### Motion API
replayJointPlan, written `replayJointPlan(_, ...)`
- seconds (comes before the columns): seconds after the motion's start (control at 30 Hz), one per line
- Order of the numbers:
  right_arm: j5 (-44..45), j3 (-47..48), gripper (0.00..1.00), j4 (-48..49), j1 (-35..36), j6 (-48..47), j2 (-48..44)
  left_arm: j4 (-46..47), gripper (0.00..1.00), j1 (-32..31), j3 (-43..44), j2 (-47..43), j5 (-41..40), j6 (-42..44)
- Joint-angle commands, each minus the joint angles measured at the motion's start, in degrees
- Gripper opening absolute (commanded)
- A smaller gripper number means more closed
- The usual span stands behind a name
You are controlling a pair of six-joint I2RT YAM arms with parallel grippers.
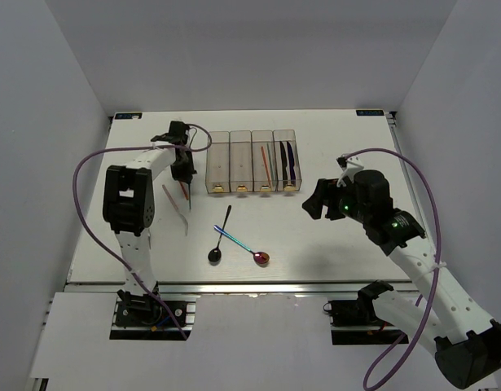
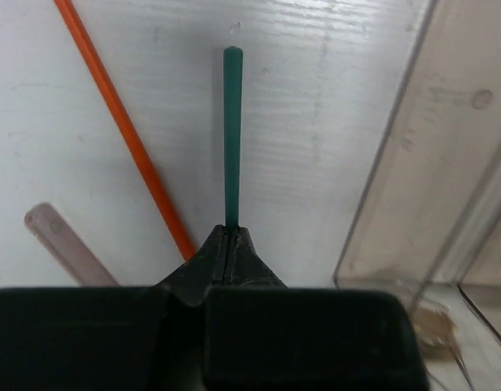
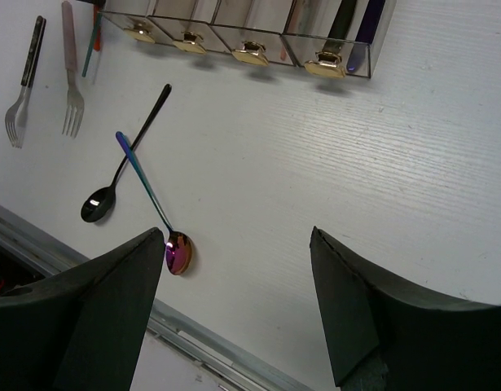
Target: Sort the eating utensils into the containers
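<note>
Green chopstick (image 2: 232, 138): light, stiff, slick, best taken mid-shaft; left gripper (image 2: 226, 236) is pinching it, right gripper (image 3: 235, 240) is hanging spread.

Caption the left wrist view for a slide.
Left gripper shut on a green chopstick, an orange chopstick beside it, a clear container nearby.

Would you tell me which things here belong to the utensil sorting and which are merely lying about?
Belong to the job: green chopstick in the left gripper, red chopstick, forks, black spoon, iridescent spoon, bins holding knives and sorted chopsticks.

Lying about: just the purple cables, which are part of the rig.
</note>
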Motion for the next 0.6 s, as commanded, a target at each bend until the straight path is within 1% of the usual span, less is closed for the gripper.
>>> replayJointPlan(0.0,0.1,3.1,0.77,0.5,0.0,0.0,-0.8,-2.3,0.00,-0.1,3.0,-9.6,1.3,-0.9)
replayJointPlan(0.17,0.1,3.3,0.77,0.4,0.0,0.0,-0.9,-2.6,0.00,-0.7,7.1,-15.6,1.9,-3.3)
replayJointPlan(0.2,0.3,3.3,0.77,0.3,0.0,0.0,-0.9,-2.1,0.00,-0.8,7.4,-16.1,3.2,-3.7)
replayJointPlan(0.23,0.5,3.4,0.77,0.2,0.0,-0.1,-1.0,-1.5,0.00,-1.1,7.8,-16.5,7.3,-5.5)
replayJointPlan(0.3,1.7,3.6,0.77,-0.2,0.0,-0.1,-1.1,3.3,0.00,-2.7,7.5,-17.3,10.9,-7.9)
replayJointPlan(0.33,2.3,3.7,0.77,-0.2,0.0,0.0,-1.2,8.7,0.00,-3.6,6.5,-17.5,14.0,-10.7)
replayJointPlan(0.43,5.0,4.3,0.77,-1.1,-0.1,0.3,-1.1,16.2,0.00,-8.5,7.0,-15.4,14.1,-15.2)
replayJointPlan(0.5,5.9,5.1,0.77,-1.8,-0.1,0.3,-0.7,18.2,0.00,-12.2,10.3,-11.2,13.4,-17.0)
replayJointPlan(0.57,6.1,5.4,0.77,-2.2,0.0,0.3,-0.9,21.3,0.00,-14.2,13.8,-8.2,11.8,-19.3)
